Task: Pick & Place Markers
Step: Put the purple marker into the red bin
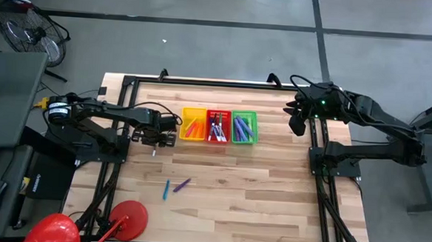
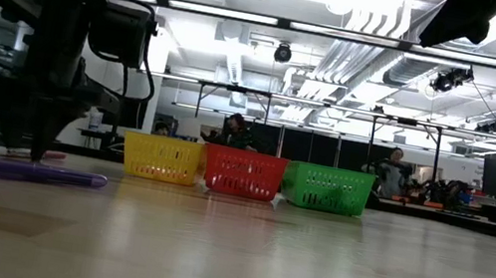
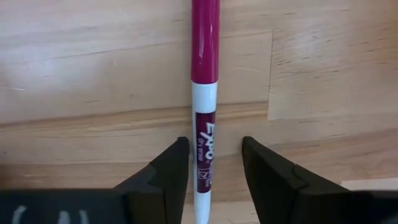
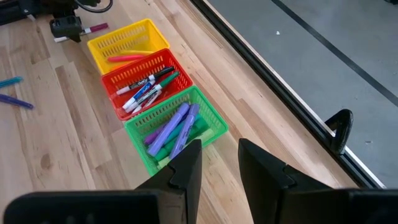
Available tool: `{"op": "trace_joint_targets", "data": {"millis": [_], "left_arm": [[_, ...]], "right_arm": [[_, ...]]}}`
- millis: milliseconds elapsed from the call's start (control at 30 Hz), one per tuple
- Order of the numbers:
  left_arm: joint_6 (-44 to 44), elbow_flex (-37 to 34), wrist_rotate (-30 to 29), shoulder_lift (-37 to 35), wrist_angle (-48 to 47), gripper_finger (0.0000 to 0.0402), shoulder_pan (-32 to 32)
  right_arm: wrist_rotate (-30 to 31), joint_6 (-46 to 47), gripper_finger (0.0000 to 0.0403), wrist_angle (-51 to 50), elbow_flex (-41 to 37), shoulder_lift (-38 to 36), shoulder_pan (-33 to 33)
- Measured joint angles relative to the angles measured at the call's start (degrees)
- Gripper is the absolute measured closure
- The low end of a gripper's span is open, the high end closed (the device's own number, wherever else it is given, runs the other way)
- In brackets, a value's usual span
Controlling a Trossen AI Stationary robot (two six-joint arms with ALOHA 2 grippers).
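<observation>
Straddling a white-barrelled marker [image 3: 203, 118] with a magenta cap, the left gripper [image 3: 214, 168] has its fingers partly open, a gap showing on each side, nothing held yet. It works at nine o'clock of the yellow basket [image 1: 194, 124]. Uneven closing could roll the round marker aside. The right gripper [image 4: 219, 163], empty and slightly parted, hangs at three o'clock of the green basket [image 1: 244, 128].
</observation>
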Motion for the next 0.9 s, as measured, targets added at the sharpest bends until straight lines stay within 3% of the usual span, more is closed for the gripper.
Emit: {"op": "trace_joint_targets", "data": {"millis": [900], "left_arm": [[4.68, 0.17, 0.3, 1.46, 0.69, 0.0343, -0.02]], "right_arm": [[0.0, 0.02, 0.0308, 0.0, 0.0, 0.0, 0.0]]}}
